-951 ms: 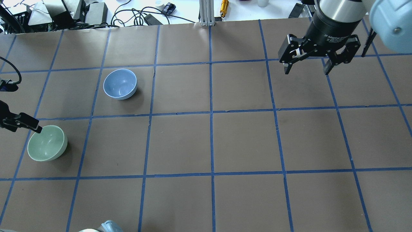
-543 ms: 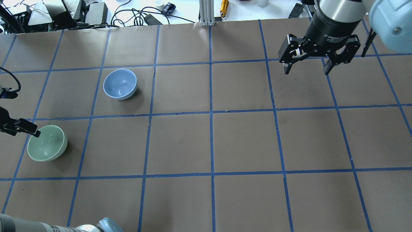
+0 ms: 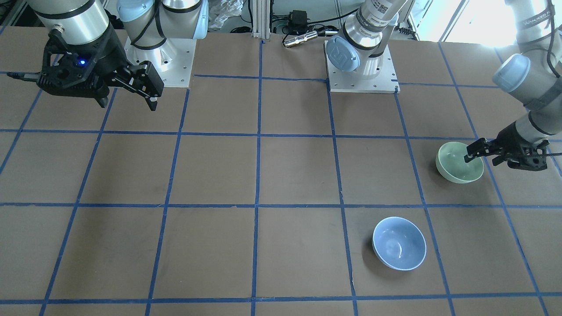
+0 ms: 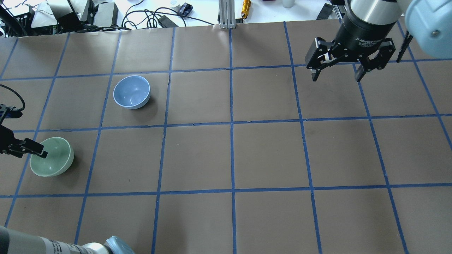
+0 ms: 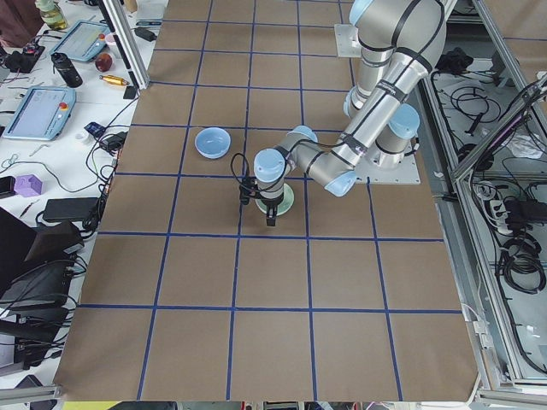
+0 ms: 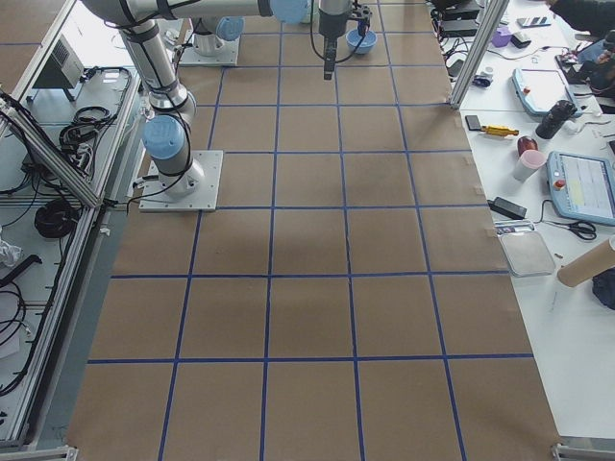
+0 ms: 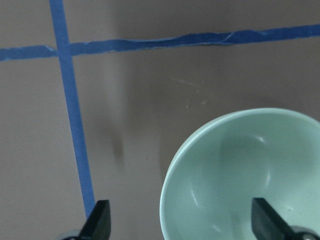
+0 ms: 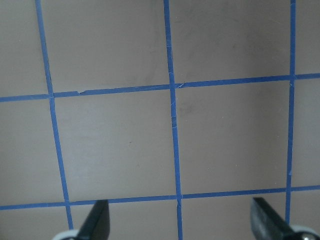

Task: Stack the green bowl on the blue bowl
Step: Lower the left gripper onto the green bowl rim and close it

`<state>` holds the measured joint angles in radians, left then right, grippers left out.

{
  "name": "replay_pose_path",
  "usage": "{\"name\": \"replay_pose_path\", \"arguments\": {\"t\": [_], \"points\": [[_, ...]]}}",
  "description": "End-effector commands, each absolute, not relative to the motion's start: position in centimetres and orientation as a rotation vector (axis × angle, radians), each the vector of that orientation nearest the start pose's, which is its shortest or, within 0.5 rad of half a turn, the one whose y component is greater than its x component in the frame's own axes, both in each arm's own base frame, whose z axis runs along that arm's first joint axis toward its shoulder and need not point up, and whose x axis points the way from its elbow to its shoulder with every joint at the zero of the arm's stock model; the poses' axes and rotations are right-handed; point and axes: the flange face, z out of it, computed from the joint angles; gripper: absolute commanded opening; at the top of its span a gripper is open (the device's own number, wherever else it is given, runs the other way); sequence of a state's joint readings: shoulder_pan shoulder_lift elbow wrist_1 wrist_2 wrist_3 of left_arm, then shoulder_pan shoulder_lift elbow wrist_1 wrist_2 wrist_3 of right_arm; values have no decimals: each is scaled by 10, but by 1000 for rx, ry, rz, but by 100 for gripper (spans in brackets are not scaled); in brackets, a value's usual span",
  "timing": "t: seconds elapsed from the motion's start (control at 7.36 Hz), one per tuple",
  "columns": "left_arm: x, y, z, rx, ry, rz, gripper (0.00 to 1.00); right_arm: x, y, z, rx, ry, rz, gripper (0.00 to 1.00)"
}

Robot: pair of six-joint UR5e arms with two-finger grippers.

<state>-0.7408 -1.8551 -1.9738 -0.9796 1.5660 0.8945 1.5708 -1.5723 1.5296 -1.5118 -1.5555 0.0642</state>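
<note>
1. Straddling the rim of a small, round, glossy, pale mint-green bowl (image 4: pixel 56 162), the left gripper (image 7: pixel 181 220) holds its jaws spread wide and released. One black finger (image 4: pixel 37 151) reaches inside the bowl and the other stands outside it over the table. The left wrist view shows a gap between each finger and the bowl's wall.
2. The green bowl sits upright on the brown-paper-covered table (image 4: pixel 197 158), in the table's left half. It is well in from the left edge and about midway between the robot's edge and the far edge.
3. A small, round, glossy, periwinkle-blue bowl (image 4: pixel 131 92) with a paler rim stands upright on the same table. It is nearer the far edge and farther from the left edge than the green bowl, and the two are well apart.
4. The left arm (image 5: pixel 316 160) stretches low from its base toward the green bowl, its wrist pointing down over it.
5. The right gripper (image 4: pixel 336 76) hangs above the table's right half, well apart from both bowls. Its jaws are parted and released, with only taped brown paper between its fingers (image 8: pixel 97 220) in the right wrist view.
6. Strips of blue tape (image 4: pixel 232 123) divide the table into squares, and dark boxes (image 4: pixel 106 12) lie beyond the far edge.
</note>
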Motion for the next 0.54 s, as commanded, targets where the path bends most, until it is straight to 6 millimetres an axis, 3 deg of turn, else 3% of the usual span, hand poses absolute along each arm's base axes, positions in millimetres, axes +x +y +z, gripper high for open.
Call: {"name": "replay_pose_path", "arguments": {"t": [0.0,0.14,0.27,0.41], "points": [[287,-440,207,101,3221,117,36,135,-489,503,101,3125,27,100],[287,-440,206,99,3223,124,14,135,-489,503,101,3125,27,100],[287,-441,206,92,3224,123,4,135,-489,503,101,3125,25,100],[285,-442,205,101,3233,119,3,135,-489,503,101,3125,25,100]]}}
